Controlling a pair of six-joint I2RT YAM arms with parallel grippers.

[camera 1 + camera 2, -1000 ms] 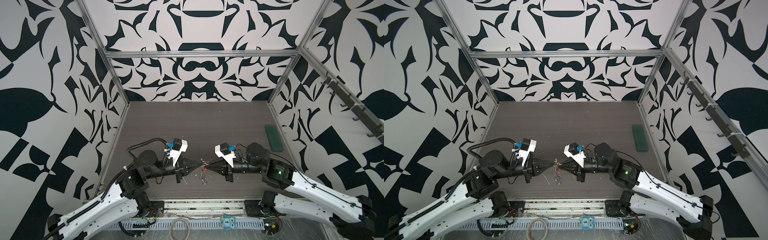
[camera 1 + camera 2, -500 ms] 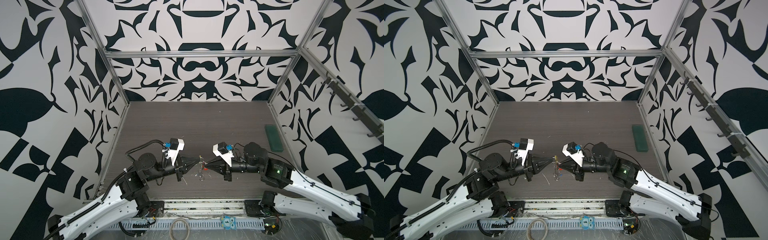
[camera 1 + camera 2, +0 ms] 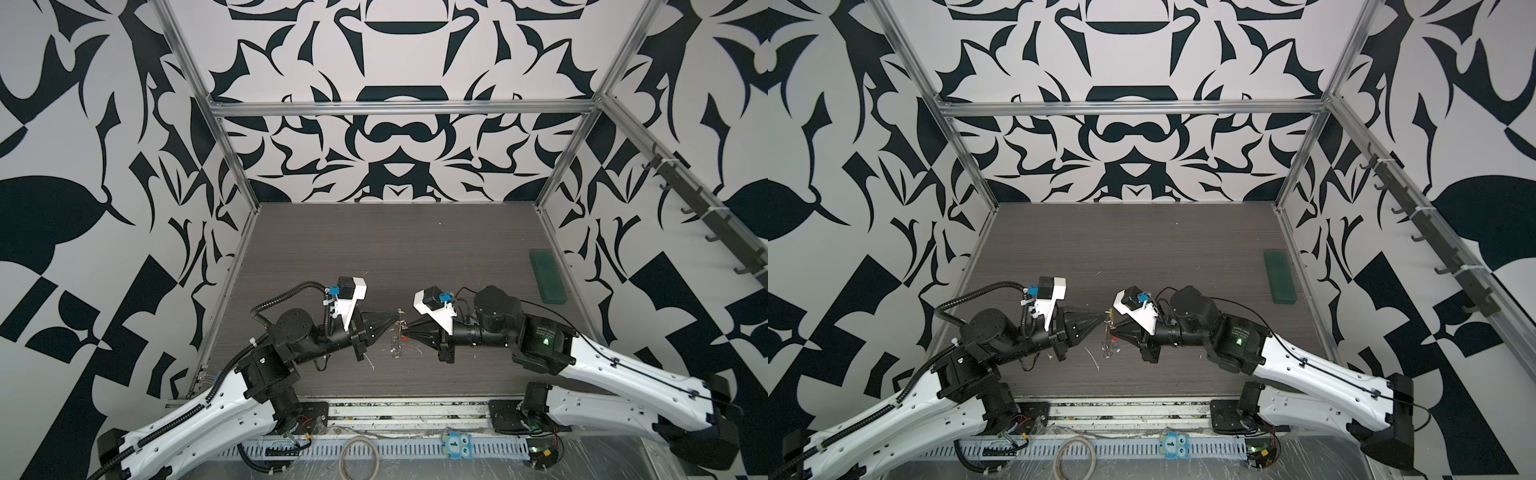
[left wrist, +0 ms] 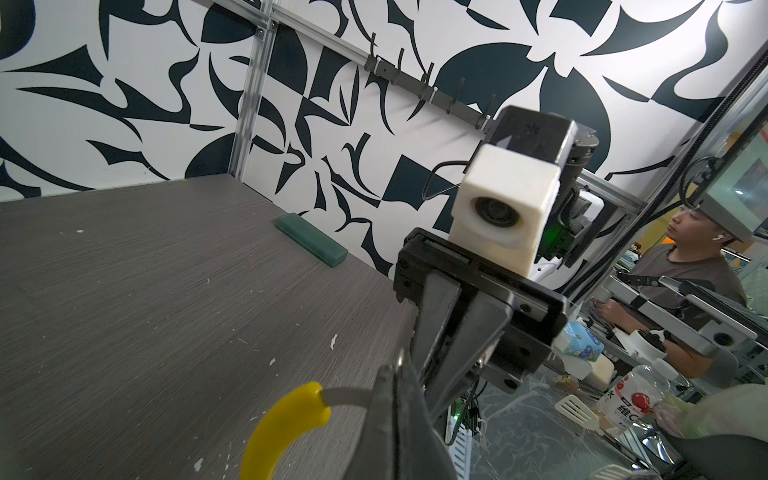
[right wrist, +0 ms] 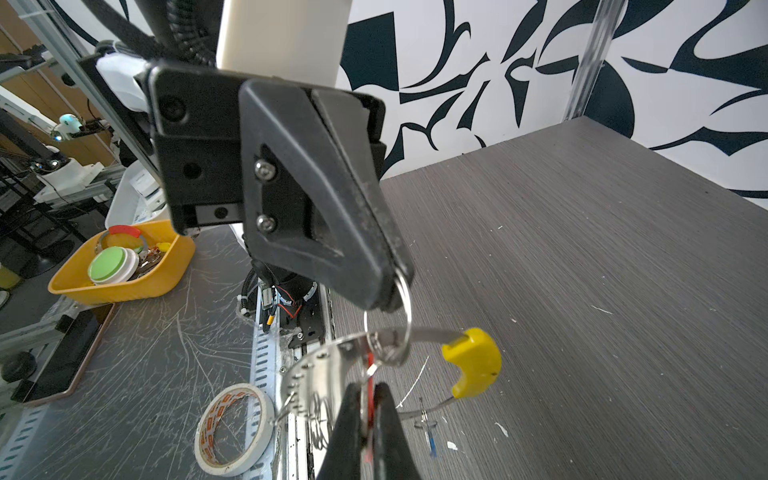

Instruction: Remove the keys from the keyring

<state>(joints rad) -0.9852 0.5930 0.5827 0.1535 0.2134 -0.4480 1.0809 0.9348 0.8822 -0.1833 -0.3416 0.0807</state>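
We found both arms meeting tip to tip above the front of the table [image 3: 374, 249], with the keyring [image 5: 320, 374] hanging in the air between them. The left gripper [image 5: 390, 295] was clenched on the small metal ring [image 5: 406, 316], and the perforated band with its yellow section [image 5: 473, 357] drooped from that ring. The right gripper [image 5: 368, 390] was pinched tight on the red key [image 5: 370, 362], seen edge-on just below the ring.
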